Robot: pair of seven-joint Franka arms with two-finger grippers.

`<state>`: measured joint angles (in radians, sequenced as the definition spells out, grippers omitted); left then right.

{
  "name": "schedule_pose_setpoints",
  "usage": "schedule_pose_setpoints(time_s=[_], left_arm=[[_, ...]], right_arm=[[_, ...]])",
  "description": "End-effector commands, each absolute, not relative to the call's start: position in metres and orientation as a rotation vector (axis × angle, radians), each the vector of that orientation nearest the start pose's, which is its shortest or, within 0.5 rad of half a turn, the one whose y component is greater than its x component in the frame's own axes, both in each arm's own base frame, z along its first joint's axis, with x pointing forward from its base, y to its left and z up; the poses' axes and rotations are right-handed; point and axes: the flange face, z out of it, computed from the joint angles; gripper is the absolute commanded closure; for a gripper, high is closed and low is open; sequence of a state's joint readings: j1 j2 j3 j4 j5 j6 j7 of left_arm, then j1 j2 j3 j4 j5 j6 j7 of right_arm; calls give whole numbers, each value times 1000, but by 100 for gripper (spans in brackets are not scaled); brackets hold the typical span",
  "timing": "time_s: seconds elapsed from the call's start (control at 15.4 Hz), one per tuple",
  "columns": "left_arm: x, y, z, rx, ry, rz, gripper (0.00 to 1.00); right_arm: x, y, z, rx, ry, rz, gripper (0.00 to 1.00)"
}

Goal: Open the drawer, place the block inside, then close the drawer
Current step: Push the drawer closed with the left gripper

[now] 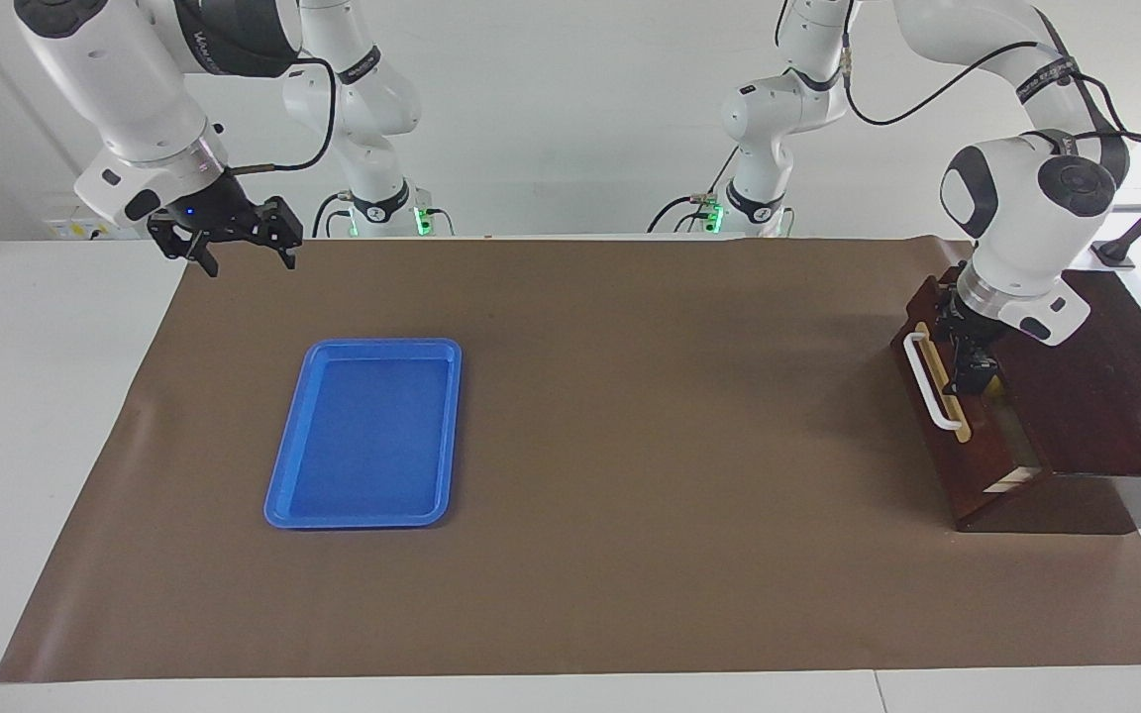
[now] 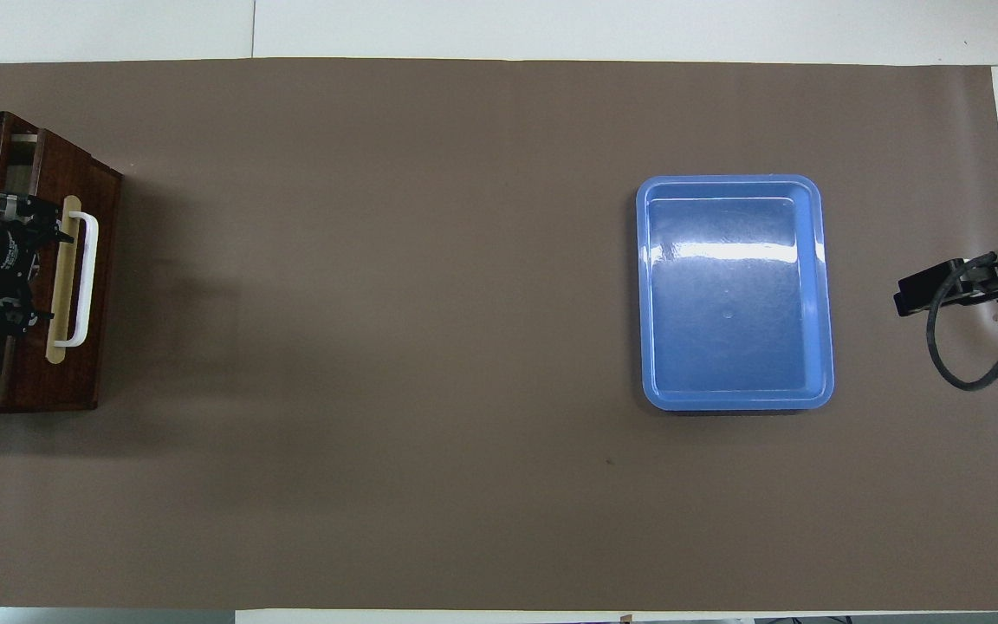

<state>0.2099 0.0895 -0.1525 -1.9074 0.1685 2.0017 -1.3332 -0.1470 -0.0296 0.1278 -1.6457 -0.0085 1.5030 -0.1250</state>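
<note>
The dark reddish-brown wooden box stands at the left arm's end of the table. Its drawer [image 1: 937,446] [image 2: 96,373] is pulled partly out, and its white bar handle [image 1: 927,381] [image 2: 87,277] faces the table's middle. A strip of pale interior shows in the gap. My left gripper [image 1: 972,371] [image 2: 14,264] points down into that gap just inside the drawer front. The yellow block is not clearly visible; only a faint yellowish patch shows under the left gripper. My right gripper [image 1: 247,259] [image 2: 932,295] is open and empty, raised at the right arm's end.
A flat blue tray [image 1: 283,465] [image 2: 648,295] lies empty toward the right arm's end. A brown mat [image 1: 630,446] covers the table between tray and box. The right arm waits.
</note>
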Motion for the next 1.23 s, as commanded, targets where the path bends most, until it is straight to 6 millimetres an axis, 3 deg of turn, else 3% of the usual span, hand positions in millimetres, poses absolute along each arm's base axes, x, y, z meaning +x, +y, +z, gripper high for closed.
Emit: schedule_pose_setpoints(time_s=[0.0,0.19,0.45,0.65,0.71,0.91,1.1,1.17], left_arm=[[581,71,457,-2428,-1801,-189,0],[579,93,456,-2458,-1768,-208,0],[579,72,455,-2499,-1694,-152,0],[573,37,472,-2611,-1509,-102,0],[567,19,495,-2679,-1400,-116,0],[559,-28,530,-2856,-987,-7,0],[557,-63,540,-2954,-528,149,0],[557,-72,544,-2978,-452,174,0]], right_arm=[[537,-14,603,-3154,-146,185,0],[536,-12,606,-3155,-149,178,0],[534,-15,608,-3159,-141,169,0],[534,-16,608,-3158,-139,171,0],[534,-16,607,-3158,-137,173,0],[534,-16,607,-3159,-137,169,0],[534,-16,606,-3158,-139,174,0],[534,-17,606,-3158,-137,176,0]])
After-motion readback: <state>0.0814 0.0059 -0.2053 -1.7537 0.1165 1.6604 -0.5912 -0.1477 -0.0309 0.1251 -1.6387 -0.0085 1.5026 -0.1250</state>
